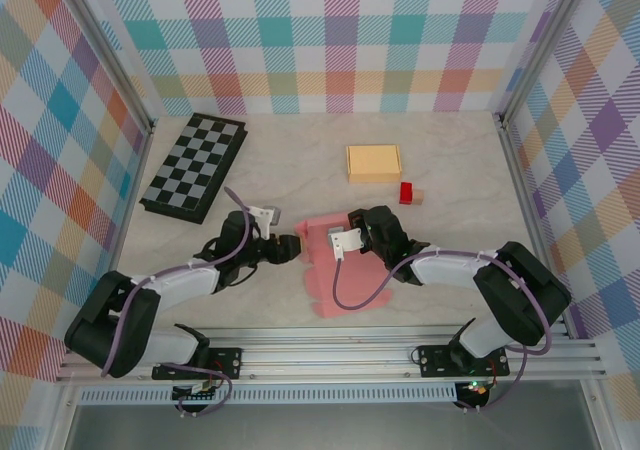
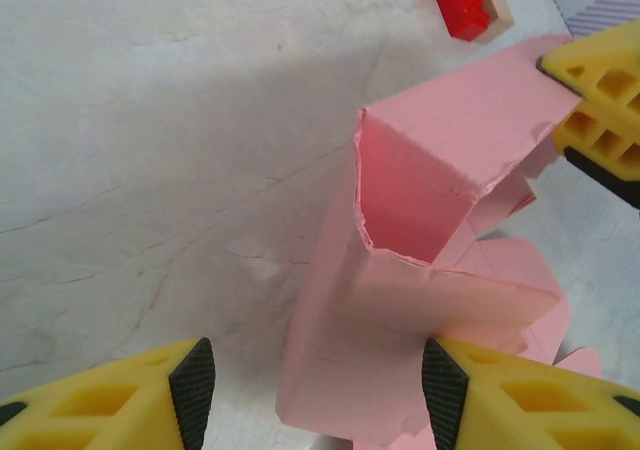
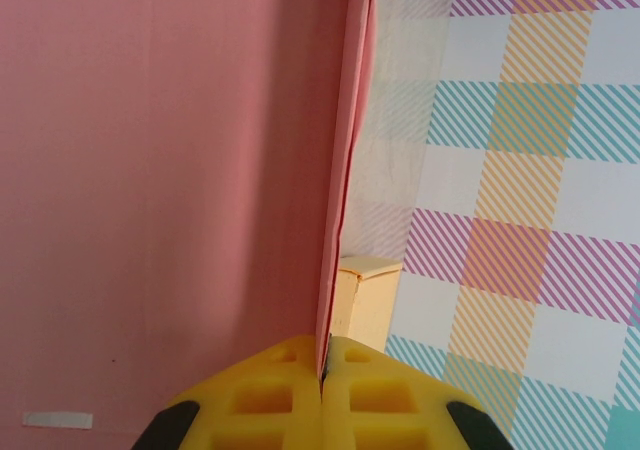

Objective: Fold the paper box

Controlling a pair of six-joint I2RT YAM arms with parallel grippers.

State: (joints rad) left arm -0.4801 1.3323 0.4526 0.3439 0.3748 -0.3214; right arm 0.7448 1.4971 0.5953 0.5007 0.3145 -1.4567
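The pink paper box (image 1: 322,265) lies half formed at the table's near middle. In the left wrist view it (image 2: 420,180) stands as an open tube with torn-looking rims and a flat flap running toward me. My left gripper (image 2: 318,390) is open around that flap: the right pad (image 2: 445,390) touches the flap's edge and the left pad (image 2: 192,390) stands clear of it. In the top view the left gripper (image 1: 290,247) sits at the box's left side. My right gripper (image 3: 322,365) is shut on the edge of a pink panel (image 3: 170,170), and its yellow fingers (image 2: 600,100) grip the box's far right corner.
A folded chessboard (image 1: 193,165) lies at the back left. A pale yellow box (image 1: 374,162) sits behind the pink one, with a red brick (image 1: 407,192) and a small wooden block (image 1: 419,197) to its right. Checked walls close in three sides.
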